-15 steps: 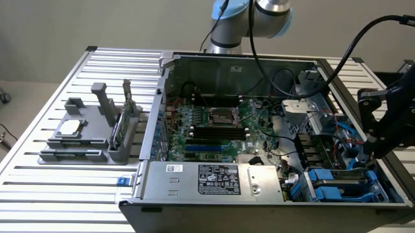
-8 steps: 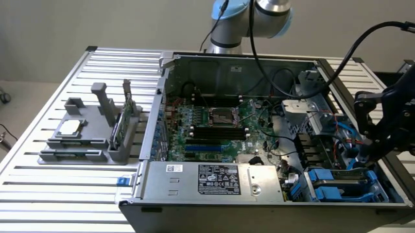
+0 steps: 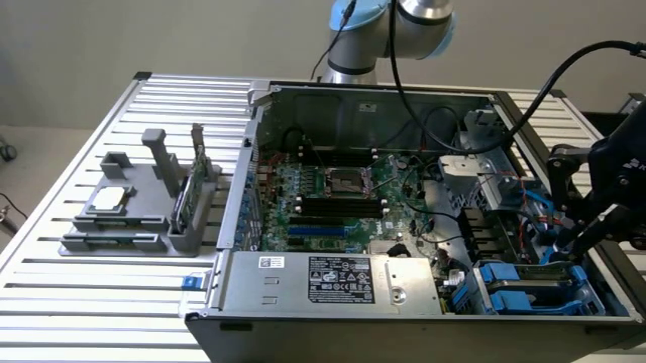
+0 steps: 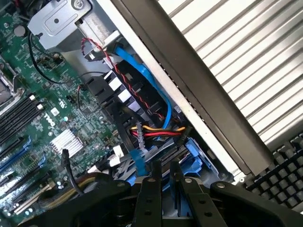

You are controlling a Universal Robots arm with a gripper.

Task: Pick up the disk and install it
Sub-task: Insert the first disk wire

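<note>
Wide shot first: the slatted metal bench (image 3: 81, 302) carries everything, and the big open computer case (image 3: 343, 113) takes up most of it. Behind the case stands the grey-and-blue robot arm (image 3: 394, 30), its black cable looping down over the open top.

Inside, the green motherboard (image 3: 333, 204) covers the case floor. The silver power supply (image 3: 333, 280) with its black label sits along the near wall.

Out on the bench, on the exterior view's left and right beside the case, there's a grey fixture (image 3: 131, 227). A thin green circuit card (image 3: 184, 200) stands on edge in it, and a small square silver chip (image 3: 108, 200) lies flat beside that.

Now to the action. The black end effector (image 3: 570, 249) is down inside the case, at the near corner on the exterior view's right, directly over the drive bay. From the wrist camera it hangs just above blue plastic. Spread or pinching? I cannot tell from here.

The disk (image 3: 530, 287), blue carrier showing, lies low in that corner bay, just beneath the end effector. Whether the two touch is not clear.

Close by, a red, orange and yellow cable bundle (image 4: 158, 131) crosses the bay, and a blue ribbon cable (image 4: 142, 75) runs along the case wall. On the board sits a small finned heatsink (image 4: 66, 140).
</note>
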